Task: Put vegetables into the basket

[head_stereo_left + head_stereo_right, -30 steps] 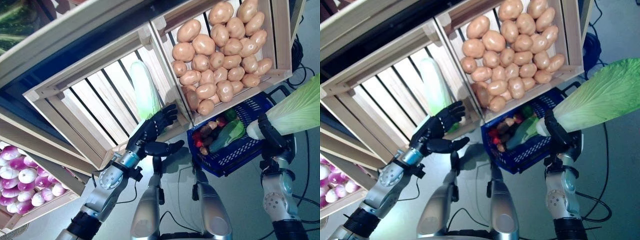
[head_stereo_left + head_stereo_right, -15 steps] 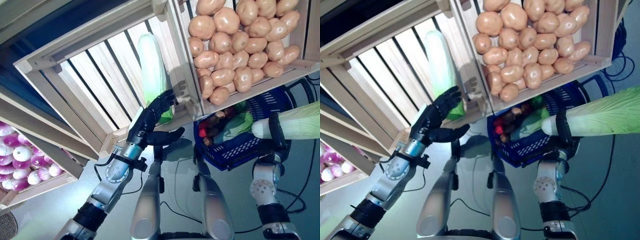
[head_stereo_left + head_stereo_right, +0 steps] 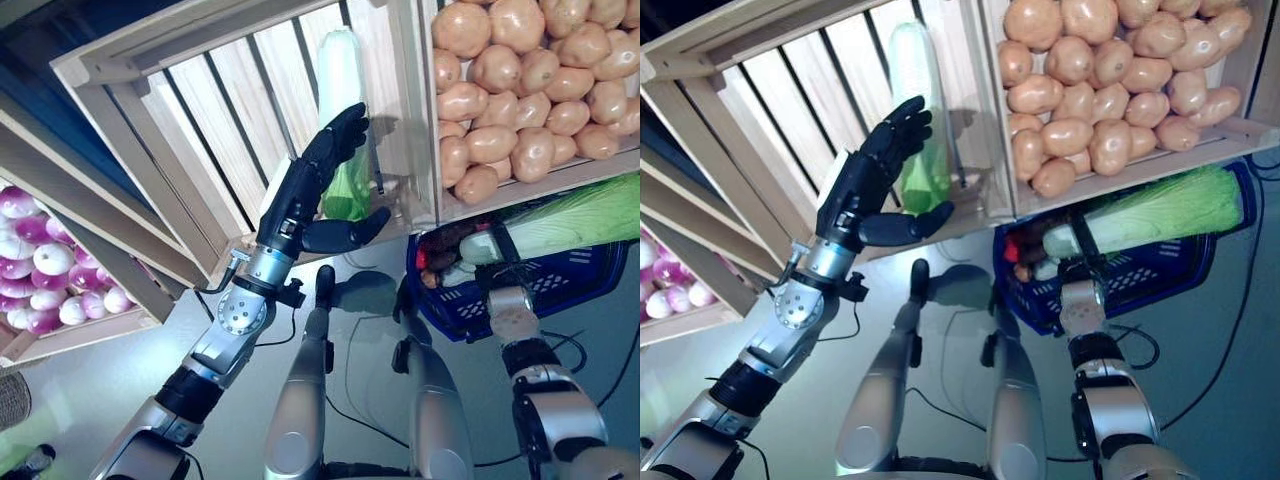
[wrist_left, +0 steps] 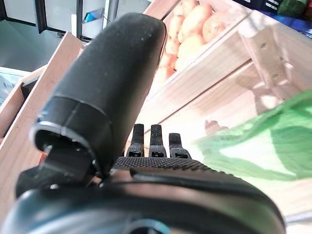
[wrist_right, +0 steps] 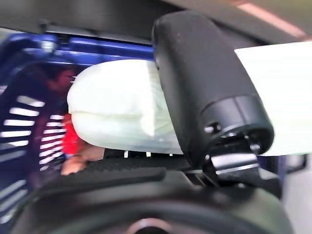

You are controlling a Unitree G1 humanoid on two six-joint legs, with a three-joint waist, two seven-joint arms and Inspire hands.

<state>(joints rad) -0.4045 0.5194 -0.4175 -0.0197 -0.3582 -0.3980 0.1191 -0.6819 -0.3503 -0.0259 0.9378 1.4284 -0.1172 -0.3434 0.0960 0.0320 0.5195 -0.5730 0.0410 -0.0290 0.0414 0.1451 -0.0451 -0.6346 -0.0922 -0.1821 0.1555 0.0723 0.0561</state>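
From my head camera, my left hand (image 3: 300, 195) reaches with straight, spread fingers into the slatted wooden crate (image 3: 200, 130), just in front of the pale green cabbage (image 3: 342, 90) standing there, while my right hand (image 3: 1076, 270) grips a second cabbage (image 3: 1160, 210) lying across the blue basket (image 3: 1140, 275) below the crate of potatoes (image 3: 1110, 70). My left wrist view shows the thumb and fingertips extended toward green leaf, holding nothing. My right wrist view shows my thumb wrapped over the white cabbage stem above the basket.
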